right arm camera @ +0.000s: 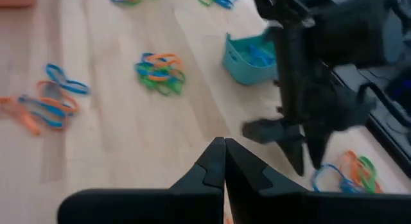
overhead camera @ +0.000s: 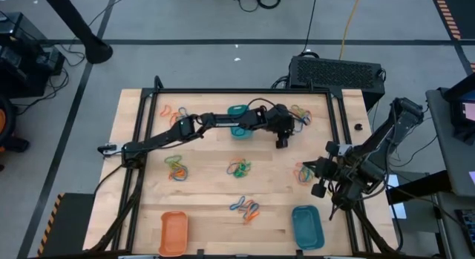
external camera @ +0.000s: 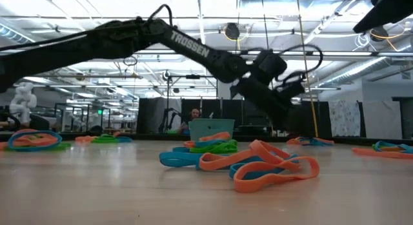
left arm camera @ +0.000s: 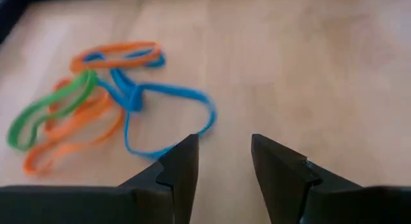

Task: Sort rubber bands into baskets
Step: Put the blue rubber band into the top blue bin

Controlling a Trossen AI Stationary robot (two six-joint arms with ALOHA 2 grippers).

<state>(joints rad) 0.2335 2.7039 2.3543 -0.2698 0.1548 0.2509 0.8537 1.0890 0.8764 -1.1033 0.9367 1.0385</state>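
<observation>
My left gripper (overhead camera: 282, 142) reaches across the far right of the table and stands open (left arm camera: 223, 142), low over the wood, beside a pile of orange, green and blue rubber bands (left arm camera: 96, 102). Nothing lies between its fingers. A teal basket (overhead camera: 239, 127) with blue bands in it (right arm camera: 250, 57) sits under that arm. My right gripper (overhead camera: 312, 168) is moving, shut (right arm camera: 224, 142), above another pile (overhead camera: 303, 172) at the right. An orange basket (overhead camera: 173, 233) and a second teal basket (overhead camera: 306, 226) stand at the near edge. My left gripper comes slanting down at the table. The near edge of a blue band's loop (left arm camera: 160, 149) runs right by the tip of one finger (left arm camera: 183, 156). I cannot tell whether that finger touches it.
More band piles lie at the far left (overhead camera: 174, 112), middle left (overhead camera: 177, 168), centre (overhead camera: 239, 168) and near centre (overhead camera: 246, 208). A black frame (overhead camera: 223, 90) borders the table, and a black box (overhead camera: 335, 72) stands behind its far edge.
</observation>
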